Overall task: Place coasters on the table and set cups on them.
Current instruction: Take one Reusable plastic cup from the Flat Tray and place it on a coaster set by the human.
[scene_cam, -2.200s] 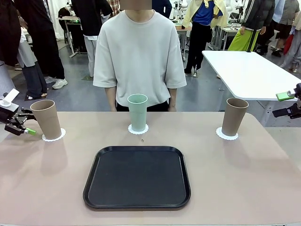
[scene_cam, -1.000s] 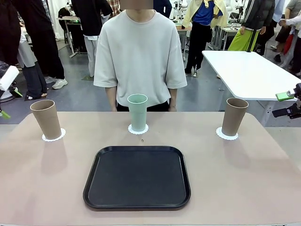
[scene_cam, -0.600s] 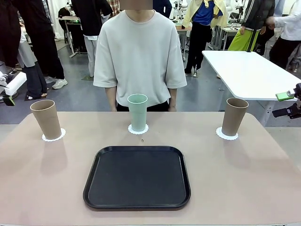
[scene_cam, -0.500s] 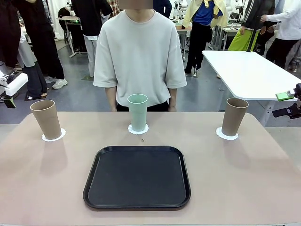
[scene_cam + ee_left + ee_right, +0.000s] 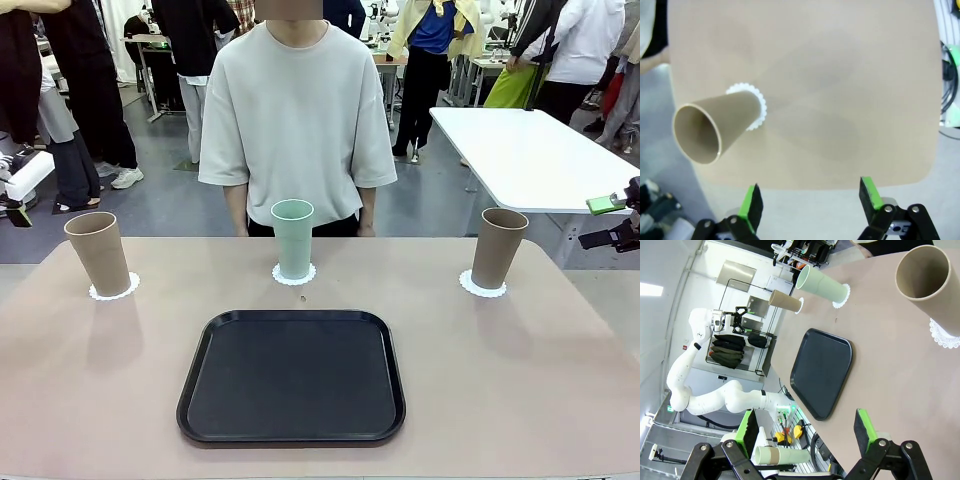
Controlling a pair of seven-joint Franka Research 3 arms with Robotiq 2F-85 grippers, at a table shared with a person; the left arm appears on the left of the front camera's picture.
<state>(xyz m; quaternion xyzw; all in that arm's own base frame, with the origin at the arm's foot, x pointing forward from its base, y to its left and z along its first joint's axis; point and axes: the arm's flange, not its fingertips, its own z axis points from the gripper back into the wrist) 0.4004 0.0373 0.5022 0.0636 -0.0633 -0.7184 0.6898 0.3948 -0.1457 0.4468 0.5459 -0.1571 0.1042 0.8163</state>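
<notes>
Nearest me on the table [image 5: 560, 400] is the black tray [image 5: 292, 375], bare, centred between the arms. Beyond it, in a row along the far side, stand the three cups, each upright on its own coaster: left tan cup [image 5: 98, 253] on the left coaster [image 5: 115, 290], mint cup [image 5: 293, 238] on the middle coaster [image 5: 294, 275], right tan cup [image 5: 498, 247] on the right coaster [image 5: 482, 286]. Every cup's long axis is vertical, rim up. I judge the task complete as laid out; no cup or coaster is left loose. My left gripper [image 5: 810, 200] has its jaws wide and holds nothing; in the left wrist view it looks down from off the table's left edge, with the left tan cup [image 5: 715, 132] and its coaster [image 5: 759, 102] ahead and to that picture's left, well apart from the fingers. My right gripper [image 5: 807, 432] is likewise spread wide and empty; in the right wrist view the right tan cup [image 5: 932, 287] lies ahead at upper right, apart from the pads, with the tray [image 5: 822, 372] and the mint cup [image 5: 822, 287] farther off. In the front view the right gripper [image 5: 620, 225] hangs off the table's right edge, so the right arm is the nearer to the right cup and the left to the left cup; the mint cup sits about midway. The person [image 5: 297, 120] stands at the far side behind the mint cup, hands not on the table. No brand, label or legible writing on cups, coasters or tray.
</notes>
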